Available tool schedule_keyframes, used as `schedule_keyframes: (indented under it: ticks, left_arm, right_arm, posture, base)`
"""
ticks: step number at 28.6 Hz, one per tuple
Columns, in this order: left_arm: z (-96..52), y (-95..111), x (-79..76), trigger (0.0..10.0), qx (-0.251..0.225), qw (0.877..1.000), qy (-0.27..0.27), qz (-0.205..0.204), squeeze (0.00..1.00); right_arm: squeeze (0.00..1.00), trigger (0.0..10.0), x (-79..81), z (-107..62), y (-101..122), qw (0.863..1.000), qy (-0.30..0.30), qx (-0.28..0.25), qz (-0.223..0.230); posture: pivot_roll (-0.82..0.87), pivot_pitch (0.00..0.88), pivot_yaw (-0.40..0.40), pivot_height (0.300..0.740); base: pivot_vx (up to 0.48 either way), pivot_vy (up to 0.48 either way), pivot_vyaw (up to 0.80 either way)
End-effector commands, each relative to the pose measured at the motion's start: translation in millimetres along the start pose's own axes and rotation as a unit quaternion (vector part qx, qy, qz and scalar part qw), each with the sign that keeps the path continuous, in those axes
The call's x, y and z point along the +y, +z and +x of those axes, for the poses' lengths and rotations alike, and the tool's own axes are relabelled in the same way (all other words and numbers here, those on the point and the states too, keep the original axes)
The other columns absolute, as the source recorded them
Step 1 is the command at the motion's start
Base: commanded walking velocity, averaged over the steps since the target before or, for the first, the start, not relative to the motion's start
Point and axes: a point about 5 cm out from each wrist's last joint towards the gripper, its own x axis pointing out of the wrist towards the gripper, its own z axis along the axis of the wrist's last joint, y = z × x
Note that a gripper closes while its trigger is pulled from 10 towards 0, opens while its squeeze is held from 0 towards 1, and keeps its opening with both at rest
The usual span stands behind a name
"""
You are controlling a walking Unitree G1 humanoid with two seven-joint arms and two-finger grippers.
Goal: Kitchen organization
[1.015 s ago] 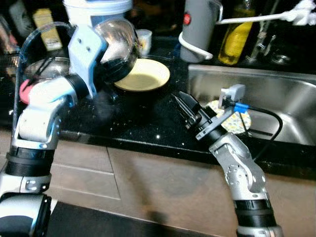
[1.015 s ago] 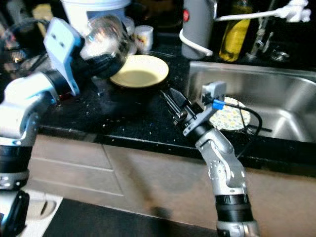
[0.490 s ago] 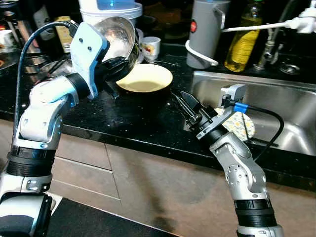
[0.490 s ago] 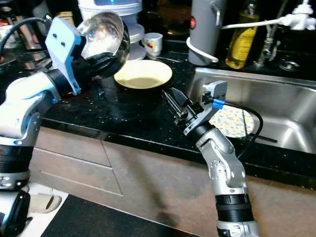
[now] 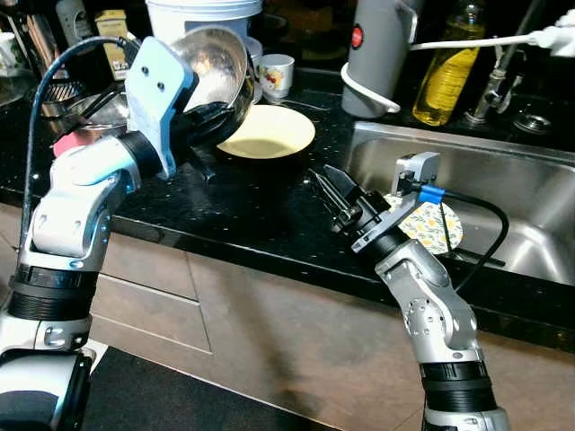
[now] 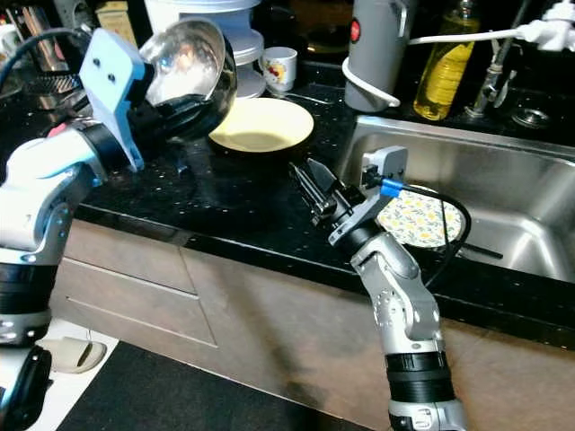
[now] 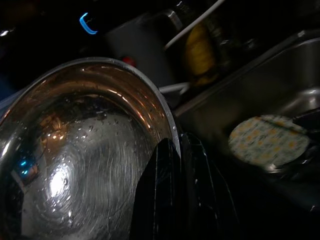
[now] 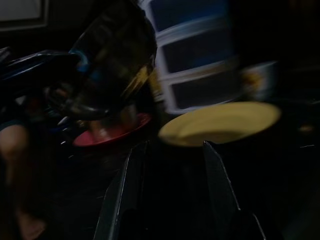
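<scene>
Two pincers are up over the black speckled stone worktop (image 5: pixel 243 211), and we carry a round, wet stainless-steel bowl (image 5: pixel 216 67) in the left pincer (image 5: pixel 208 117), its fingers clamped over the rim, as the left wrist view shows. Compared with a second ago, the steel bowl sits about as high and as tipped, with its mouth turned toward our head; most of the shift in the picture comes from our own head moving. The bowl hangs at the far left, just above the round pale-yellow plate (image 5: pixel 268 133) lying flat on the worktop. The right pincer (image 6: pixel 313 190) holds nothing, fingers slightly apart, pointing toward that yellow plate from the near edge, much as before. A floral patterned plate (image 6: pixel 415 218) lies in the steel sink (image 5: pixel 530 180) on the right. We judge the bowl is mid-carry, not yet put away.
</scene>
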Motion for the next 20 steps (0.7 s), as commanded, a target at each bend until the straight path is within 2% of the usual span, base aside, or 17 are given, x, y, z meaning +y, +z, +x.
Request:
schedule_keyframes:
  ticks: [1, 8, 10, 20]
  left_arm:
    - [0.4, 6.5, -0.4, 10.0, -0.012, 1.0, -0.004, 0.01, 0.0]
    - [0.4, 7.0, -0.4, 10.0, -0.013, 1.0, -0.005, 0.01, 0.0]
    - [0.4, 7.3, -0.4, 10.0, -0.015, 1.0, -0.005, 0.008, 0.0]
    - [1.7, 2.8, 2.4, 10.0, -0.009, 1.0, 0.0, 0.009, 0.0]
  right_arm:
    - [0.0, 10.0, -2.3, 0.2, -1.0, 1.0, -0.011, 0.003, 0.002]
    - [0.0, 10.0, -4.4, 0.7, -0.8, 1.0, -0.018, 0.004, 0.003]
    - [0.0, 10.0, -5.2, 0.7, -1.0, 1.0, -0.022, 0.006, 0.003]
    - [0.0, 10.0, -6.7, 1.0, -3.1, 0.999, -0.026, 0.02, -0.003]
  posture:
    - [0.08, 0.019, -0.027, 0.74]
    - [0.09, 0.021, -0.028, 0.74]
    - [0.09, 0.022, -0.028, 0.74]
    - [0.08, 0.021, -0.025, 0.74]
  base:
    - [0.0, -0.3, 0.0]
    - [0.0, -0.285, 0.0]
    - [0.0, 0.0, 0.0]
    - [0.0, 0.0, -0.79]
